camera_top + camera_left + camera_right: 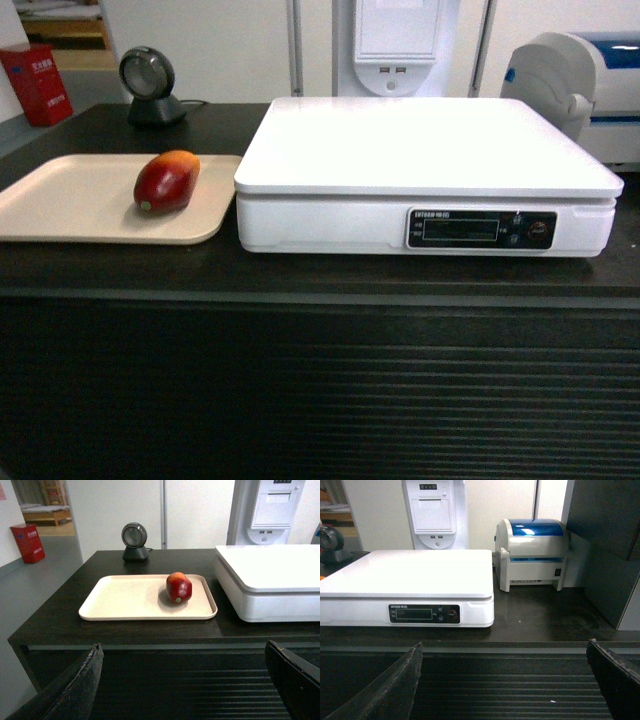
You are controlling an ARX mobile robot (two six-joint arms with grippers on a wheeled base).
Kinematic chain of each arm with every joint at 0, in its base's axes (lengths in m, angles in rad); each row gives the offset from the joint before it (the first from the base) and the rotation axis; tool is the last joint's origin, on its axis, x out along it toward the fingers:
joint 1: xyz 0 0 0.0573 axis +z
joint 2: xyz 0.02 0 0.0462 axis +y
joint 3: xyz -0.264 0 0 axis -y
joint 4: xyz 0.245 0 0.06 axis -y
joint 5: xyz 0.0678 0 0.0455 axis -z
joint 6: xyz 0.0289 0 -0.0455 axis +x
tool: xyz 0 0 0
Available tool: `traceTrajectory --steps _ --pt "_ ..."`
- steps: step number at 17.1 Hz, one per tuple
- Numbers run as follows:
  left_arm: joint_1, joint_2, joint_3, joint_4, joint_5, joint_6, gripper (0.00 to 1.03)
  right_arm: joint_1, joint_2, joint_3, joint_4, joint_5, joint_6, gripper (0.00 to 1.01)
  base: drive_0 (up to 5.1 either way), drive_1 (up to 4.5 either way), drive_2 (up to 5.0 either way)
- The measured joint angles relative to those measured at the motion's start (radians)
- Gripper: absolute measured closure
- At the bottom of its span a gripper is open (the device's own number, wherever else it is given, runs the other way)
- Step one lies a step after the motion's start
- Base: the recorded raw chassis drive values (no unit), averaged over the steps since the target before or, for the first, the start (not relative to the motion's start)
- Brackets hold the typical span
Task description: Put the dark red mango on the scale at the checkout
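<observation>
The dark red mango (166,181) (179,587) lies on a flat beige tray (70,200) (125,600) on the left of the dark checkout counter (320,380). To its right stands the white scale (425,170) (270,580) (405,577), its platter bare. My left gripper (184,652) hangs open in front of the counter's ribbed slats, short of the tray. Over on the other side, my right gripper (505,650) is also open, facing the scale's front right corner. Neither gripper shows in the head view.
A round black scanner (150,88) (135,542) stands behind the tray. A white and blue printer (532,555) (580,85) sits right of the scale. A white kiosk (395,45) rises behind, and a red box (35,85) is at far left.
</observation>
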Motion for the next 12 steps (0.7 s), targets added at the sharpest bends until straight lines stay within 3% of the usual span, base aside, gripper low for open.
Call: traceTrajectory --steps 12 --pt "0.000 0.000 0.000 0.000 0.000 0.000 0.05 0.000 0.000 0.000 0.000 0.000 -0.001 0.03 0.0 0.00 0.0"
